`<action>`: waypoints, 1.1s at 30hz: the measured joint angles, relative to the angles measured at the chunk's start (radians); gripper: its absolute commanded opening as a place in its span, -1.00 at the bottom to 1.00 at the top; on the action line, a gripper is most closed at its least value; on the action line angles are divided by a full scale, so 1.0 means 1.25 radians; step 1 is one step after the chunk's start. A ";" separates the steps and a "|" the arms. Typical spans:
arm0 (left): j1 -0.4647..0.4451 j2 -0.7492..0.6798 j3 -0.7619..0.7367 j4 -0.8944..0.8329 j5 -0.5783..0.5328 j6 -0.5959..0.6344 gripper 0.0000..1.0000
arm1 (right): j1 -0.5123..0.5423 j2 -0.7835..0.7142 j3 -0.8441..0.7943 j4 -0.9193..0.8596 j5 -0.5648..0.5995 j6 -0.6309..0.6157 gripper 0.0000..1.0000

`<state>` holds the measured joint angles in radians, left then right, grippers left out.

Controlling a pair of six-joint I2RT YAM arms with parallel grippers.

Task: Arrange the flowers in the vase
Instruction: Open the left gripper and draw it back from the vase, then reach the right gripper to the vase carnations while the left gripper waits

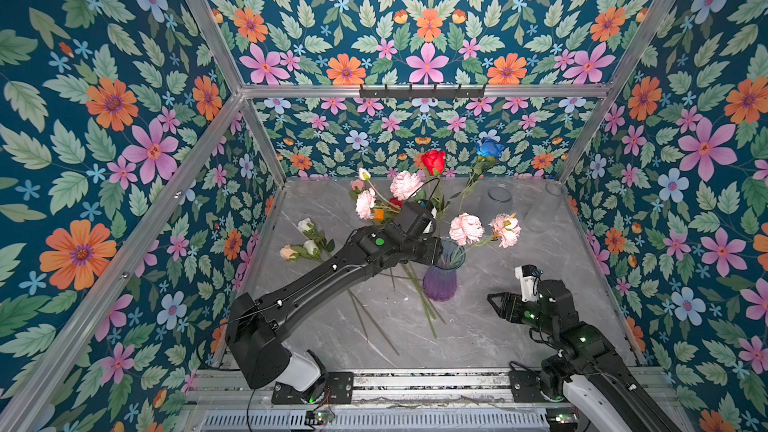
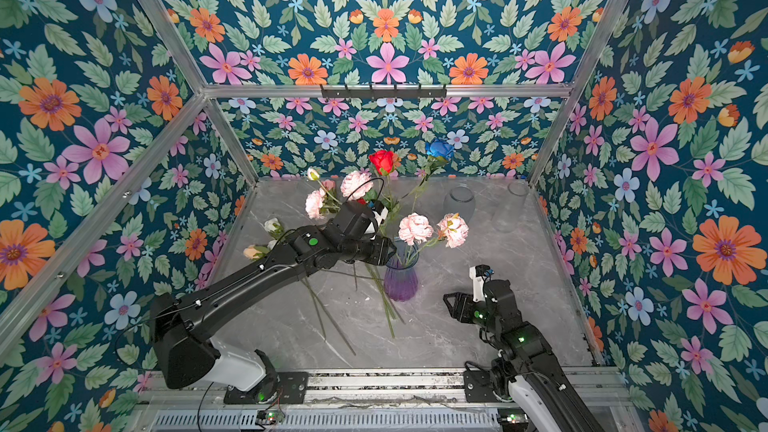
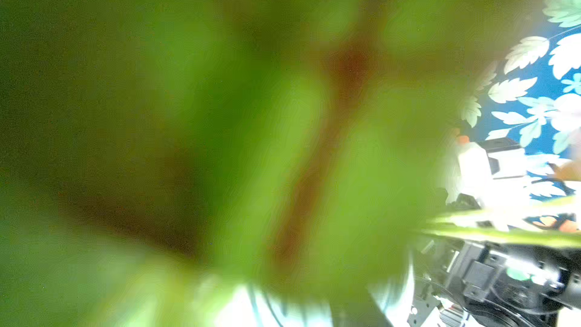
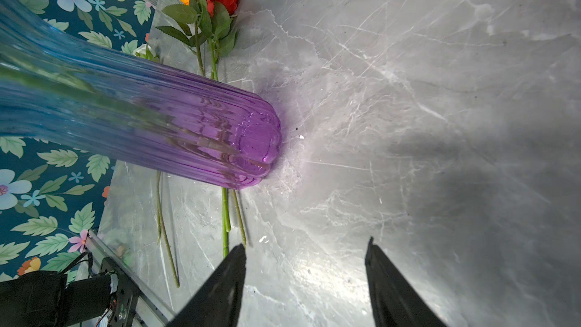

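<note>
My left claw (image 1: 439, 252) sits right at the rim of the vase (image 1: 440, 284), which stands upright near the middle of the counter (image 1: 519, 326). I cannot tell whether its jaws are spread or pinching a stem. Blurred leaves (image 3: 220, 121) pressed close to the left wrist camera blot out nearly all of that view, and in both top views the wrist hides the tips. That blindness is my main worry. If a stem or leaf is caught in the claw when I draw back, I judge it would drag a bloom out again or lever the vase over, since it is tall, narrow and made of glass. The pink carnations (image 1: 466, 228) lean out of it to one side, and the red rose (image 1: 433, 161) and blue rose (image 1: 489, 147) seem to rise high above it, so the load looks top-heavy. My right claw (image 4: 305, 246) is spread wide with nothing between its jaws, near the vase base but apart from it, so nothing steadies the glass. The other flowers (image 1: 305, 225) lie on the counter beside and behind my left arm. Several loose stems (image 4: 224, 224) run just past the vase base, so tugging one carelessly could shove the vase sideways.
</note>
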<state>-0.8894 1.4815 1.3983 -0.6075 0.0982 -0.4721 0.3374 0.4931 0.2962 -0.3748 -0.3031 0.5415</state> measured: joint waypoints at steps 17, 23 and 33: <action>-0.001 -0.175 0.022 0.017 0.127 -0.040 0.25 | 0.000 0.035 0.075 -0.030 -0.073 0.057 0.24; -0.001 -0.263 -0.114 0.087 0.183 -0.059 0.06 | 0.000 0.087 0.107 0.038 -0.204 0.227 0.27; -0.005 -0.457 -0.352 0.193 0.263 -0.016 -0.26 | 0.000 0.297 0.345 0.068 -0.310 0.290 -0.15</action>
<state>-0.8959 0.9108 0.9577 -0.3664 0.4274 -0.4915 0.3374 0.8646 0.7277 -0.2893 -0.6903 0.9035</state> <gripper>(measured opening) 0.392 0.495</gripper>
